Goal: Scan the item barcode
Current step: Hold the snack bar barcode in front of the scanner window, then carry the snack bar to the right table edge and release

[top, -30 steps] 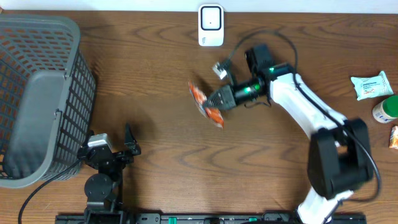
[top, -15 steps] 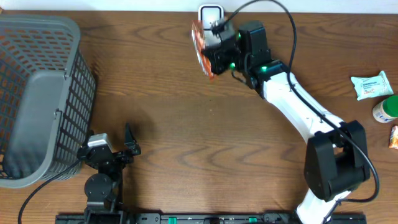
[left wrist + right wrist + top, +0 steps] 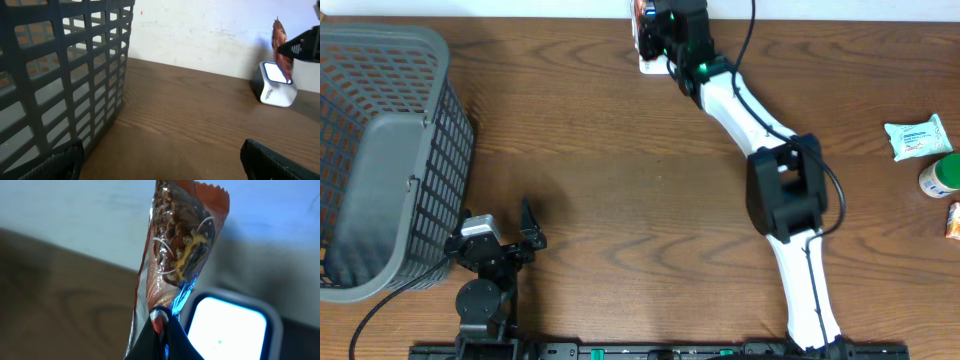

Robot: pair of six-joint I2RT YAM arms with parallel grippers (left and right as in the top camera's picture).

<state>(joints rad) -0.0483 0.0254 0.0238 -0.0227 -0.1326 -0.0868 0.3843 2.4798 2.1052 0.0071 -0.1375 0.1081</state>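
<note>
My right gripper [image 3: 162,336] is shut on the lower end of an orange snack packet [image 3: 177,255], holding it upright just in front of the white scanner's lit window [image 3: 227,330]. From overhead, the right gripper [image 3: 656,24] is at the table's far edge over the scanner [image 3: 653,64], and only a sliver of the packet [image 3: 637,10] shows. The left wrist view has the packet [image 3: 280,47] above the scanner [image 3: 274,85]. My left gripper [image 3: 532,228] rests open near the front left with nothing between its fingers [image 3: 55,162].
A large grey mesh basket [image 3: 380,150] stands at the left, close beside the left arm [image 3: 60,75]. At the right edge lie a white wipes pack [image 3: 917,137], a green-capped bottle [image 3: 942,175] and an orange packet [image 3: 953,220].
The right arm has carried the packet from the middle of the table up and back to the scanner at the far edge. The left arm has not moved.
</note>
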